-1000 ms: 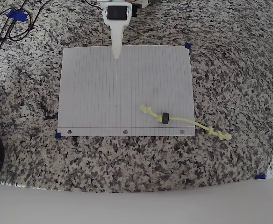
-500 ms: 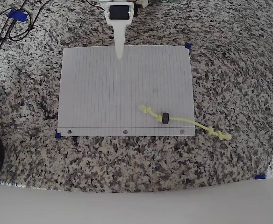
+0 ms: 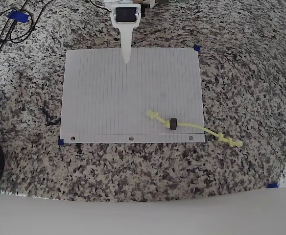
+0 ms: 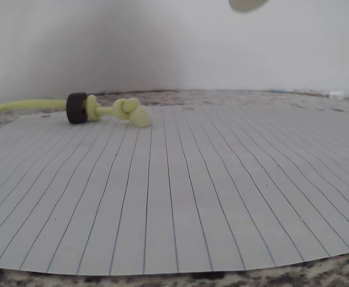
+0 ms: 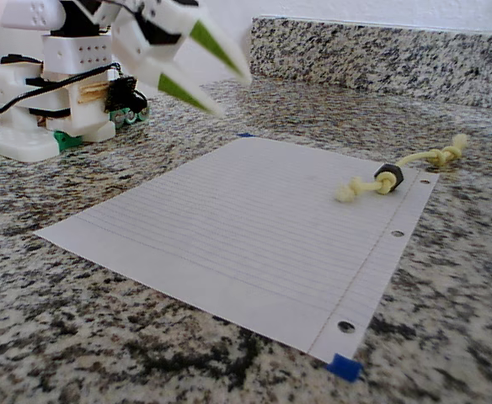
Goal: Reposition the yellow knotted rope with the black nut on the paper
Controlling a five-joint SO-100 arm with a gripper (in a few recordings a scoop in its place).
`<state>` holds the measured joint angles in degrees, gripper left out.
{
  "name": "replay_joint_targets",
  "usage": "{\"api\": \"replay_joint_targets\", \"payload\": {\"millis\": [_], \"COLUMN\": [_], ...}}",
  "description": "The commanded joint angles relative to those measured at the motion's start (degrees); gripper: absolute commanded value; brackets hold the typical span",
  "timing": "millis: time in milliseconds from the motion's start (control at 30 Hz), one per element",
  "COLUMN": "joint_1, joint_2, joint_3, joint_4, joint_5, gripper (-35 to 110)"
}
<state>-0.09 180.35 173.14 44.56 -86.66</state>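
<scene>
A white claw (image 5: 208, 80) hangs above the far edge of the paper (image 3: 113, 93) on a speckled granite bench (image 3: 241, 73), its two green-faced fingers parted a moderate way and holding nothing. Well away from it, toward the opposite corner of the sheet, lies the yellow knotted rope (image 3: 194, 128): one knotted end and the black nut (image 3: 173, 124) threaded on the cord rest on the paper, while the other knotted end trails off the sheet's edge onto the stone. We see several ways this could go badly from here. The cord is thin and lies flat, so a pinch that comes down a little off line could close on nothing or nip the paper instead — and a dragged sheet would shift, since we see only small blue tape tabs (image 5: 343, 367) at some of its corners. A grip on the cord beside the nut may let the nut slide along it as the rope moves. In the overhead view the fingers overlap into a single white point, so their gap is unreadable there; in the wrist view just a pale fingertip (image 4: 248, 5) shows at the top edge, and the rope's far end is cut off at the left.
</scene>
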Motion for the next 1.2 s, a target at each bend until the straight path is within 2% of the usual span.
{"api": "replay_joint_targets", "payload": {"millis": [0,800,1167], "joint_1": [-0.9,-8.0,-9.0], "joint_2": [-5.1,-48.7,-67.0], "joint_3": [-5.1,-33.2,-48.6], "joint_4": [-2.1,-12.0,-7.6], "joint_5": [0.2,0.4,-17.9], "gripper": [47,47,47]}}
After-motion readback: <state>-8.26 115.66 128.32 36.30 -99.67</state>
